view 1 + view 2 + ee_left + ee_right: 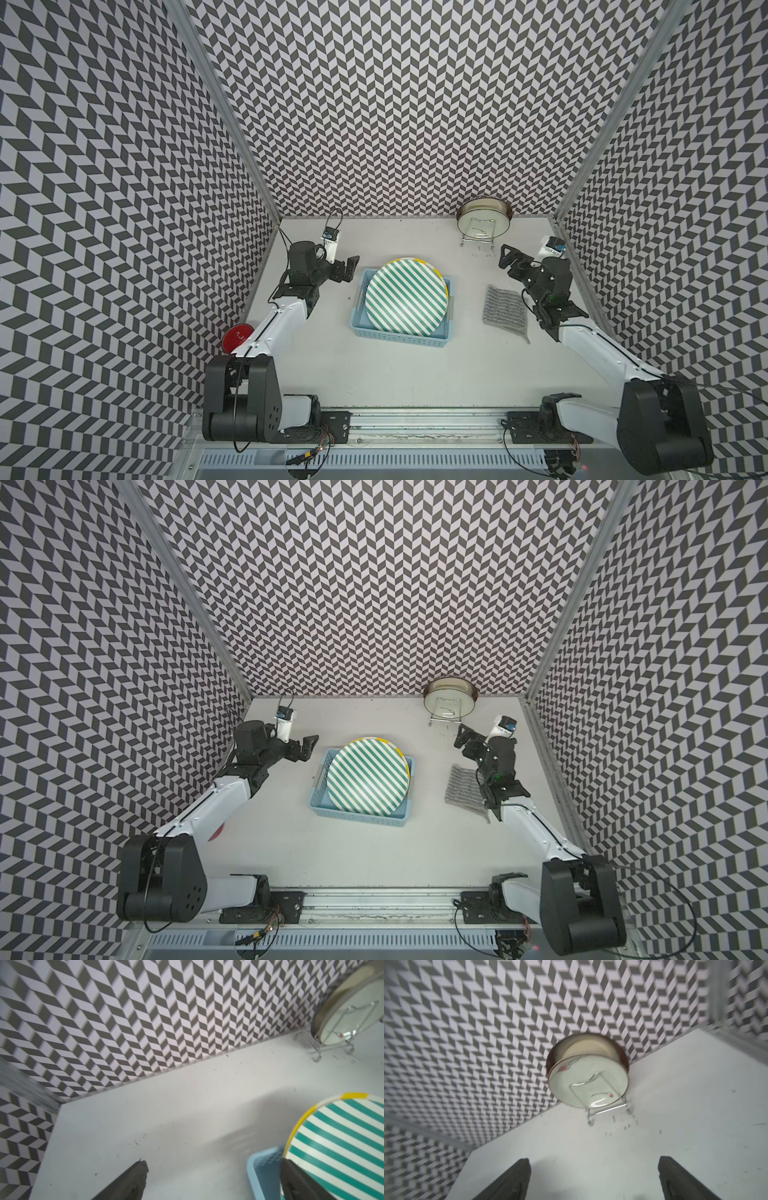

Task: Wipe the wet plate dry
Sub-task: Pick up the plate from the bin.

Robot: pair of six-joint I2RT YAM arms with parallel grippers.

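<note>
Left gripper stands open and empty, just beside the left wall of the basket. The right gripper is also open and empty, above the table past the far end of the cloth.

The plate lies tilted in the basket, and its far edge overhangs the rim. No water can be made out on it.

Probable faults:

1. Slip. A wet glaze gives the fingers little hold, so a pinch on the rim may let the plate slide back or drop.
2. Basket drag. The basket looks light and may lift or tip with the plate.
3. Double pick. A yellow edge shows under the plate. It cannot be told whether this is a second plate. If it is, a water film may carry it along.
4. Poor cloth grasp. The cloth lies flat, so the fingers may skid over it or catch only a corner.
5. Collision. The stand and its dish are near the right gripper and could be knocked by a wide swing.
</note>
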